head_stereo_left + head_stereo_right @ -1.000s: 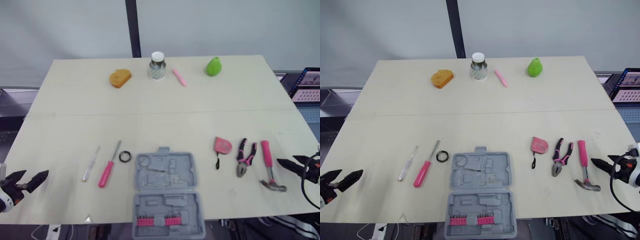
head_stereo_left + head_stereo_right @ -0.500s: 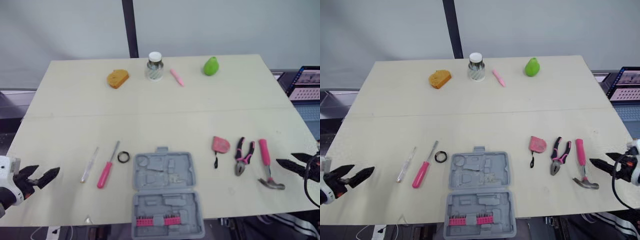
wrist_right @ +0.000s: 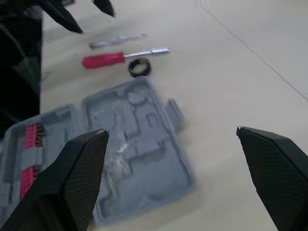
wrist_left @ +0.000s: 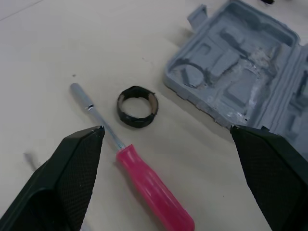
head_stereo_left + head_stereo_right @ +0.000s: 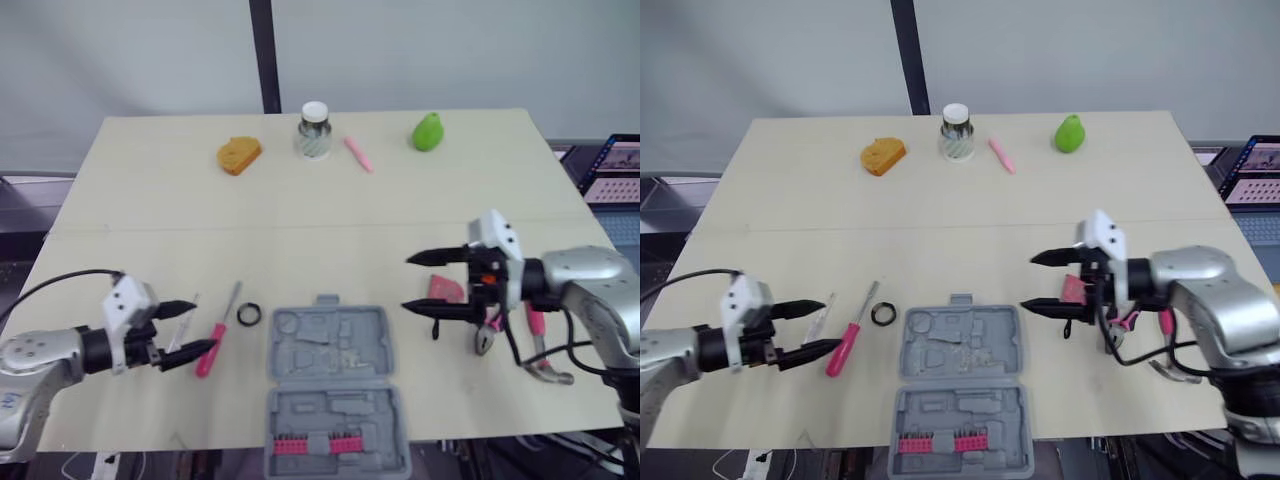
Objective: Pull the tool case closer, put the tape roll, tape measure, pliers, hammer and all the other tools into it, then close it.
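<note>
The open grey tool case (image 5: 335, 385) lies at the table's near edge, with pink bits in its near half. Left of it lie a black tape roll (image 5: 249, 314), a pink screwdriver (image 5: 212, 345) and a thin silver screwdriver (image 5: 183, 325). My left gripper (image 5: 205, 325) hovers open over the pink screwdriver's handle, pointing at the case. To the right lie a pink tape measure (image 5: 447, 289), pliers (image 5: 490, 330) and a hammer (image 5: 540, 350). My right gripper (image 5: 405, 283) is open, just right of the case, its fingers above the tape measure. The left wrist view shows the tape roll (image 4: 137, 106) between its fingers.
Along the table's far edge stand an orange block (image 5: 240, 155), a lidded jar (image 5: 314, 131), a pink marker (image 5: 358, 154) and a green pear-shaped object (image 5: 428, 131). A laptop (image 5: 615, 170) sits off the right side. A seam crosses the table's middle.
Both arms have swung in from the table's side edges. The left gripper now sits over the screwdrivers, the right one beside the case above the tape measure. No tool has moved.
</note>
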Tool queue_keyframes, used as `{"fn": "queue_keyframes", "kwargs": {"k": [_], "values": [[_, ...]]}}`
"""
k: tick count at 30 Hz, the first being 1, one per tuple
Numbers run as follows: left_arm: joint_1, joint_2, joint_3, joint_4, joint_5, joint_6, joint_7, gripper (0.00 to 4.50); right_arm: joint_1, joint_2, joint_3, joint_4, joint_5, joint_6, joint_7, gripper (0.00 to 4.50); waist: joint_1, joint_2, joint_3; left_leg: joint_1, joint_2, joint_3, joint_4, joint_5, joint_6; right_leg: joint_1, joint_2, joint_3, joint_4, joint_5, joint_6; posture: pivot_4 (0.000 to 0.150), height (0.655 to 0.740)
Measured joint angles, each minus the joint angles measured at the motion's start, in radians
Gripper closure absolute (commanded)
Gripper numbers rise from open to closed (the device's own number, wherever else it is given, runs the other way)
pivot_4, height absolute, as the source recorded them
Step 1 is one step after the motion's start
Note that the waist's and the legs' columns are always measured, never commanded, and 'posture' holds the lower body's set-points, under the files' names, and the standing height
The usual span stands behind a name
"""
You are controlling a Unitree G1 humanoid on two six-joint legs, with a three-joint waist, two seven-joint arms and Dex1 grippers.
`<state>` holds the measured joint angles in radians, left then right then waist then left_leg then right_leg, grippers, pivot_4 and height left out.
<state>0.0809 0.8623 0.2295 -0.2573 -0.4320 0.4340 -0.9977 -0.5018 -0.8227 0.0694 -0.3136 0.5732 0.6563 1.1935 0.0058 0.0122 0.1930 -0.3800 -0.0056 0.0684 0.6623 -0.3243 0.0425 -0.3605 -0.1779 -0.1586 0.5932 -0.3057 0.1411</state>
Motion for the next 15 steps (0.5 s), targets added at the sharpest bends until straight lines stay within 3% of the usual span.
{"fn": "queue_keyframes", "kwargs": {"k": [2, 6, 12, 15], "values": [[-0.036, -0.007, -0.044, 0.048, 0.036, -0.063, -0.013, 0.81, -0.029, 0.02, 0.037, -0.016, 0.0, 0.0, 0.002, 0.0, 0.001, 0.0, 0.0, -0.002, 0.0, -0.001, 0.0, 0.0, 0.0, -0.001, 0.001, -0.001, 0.0, 0.0, 0.0, 0.15, 0.74], [-0.119, -0.046, -0.116, 0.168, 0.102, -0.173, -0.026, 2.54, -0.065, 0.064, 0.085, -0.017, -0.017, -0.009, 0.0, 0.0, 0.001, -0.001, -0.001, -0.009, 0.0, -0.001, 0.003, 0.001, 0.002, -0.007, 0.002, -0.001, 0.001, 0.0, 0.0, 0.15, 0.74], [-0.183, -0.094, -0.188, 0.238, 0.167, -0.273, -0.028, 2.54, -0.063, 0.099, 0.121, -0.017, -0.043, -0.025, -0.018, 0.0, -0.002, -0.001, -0.001, -0.009, 0.001, 0.0, 0.005, 0.002, 0.003, -0.007, 0.002, -0.001, 0.003, 0.0, 0.001, 0.15, 0.74], [-0.194, -0.108, -0.217, 0.264, 0.19, -0.316, -0.03, 3.35, -0.061, 0.119, 0.122, -0.022, -0.047, -0.025, -0.04, 0.0, -0.004, -0.002, -0.001, -0.009, 0.0, 0.0, 0.005, 0.003, 0.003, -0.007, 0.002, 0.0, 0.004, 0.0, 0.001, 0.15, 0.74]]}}
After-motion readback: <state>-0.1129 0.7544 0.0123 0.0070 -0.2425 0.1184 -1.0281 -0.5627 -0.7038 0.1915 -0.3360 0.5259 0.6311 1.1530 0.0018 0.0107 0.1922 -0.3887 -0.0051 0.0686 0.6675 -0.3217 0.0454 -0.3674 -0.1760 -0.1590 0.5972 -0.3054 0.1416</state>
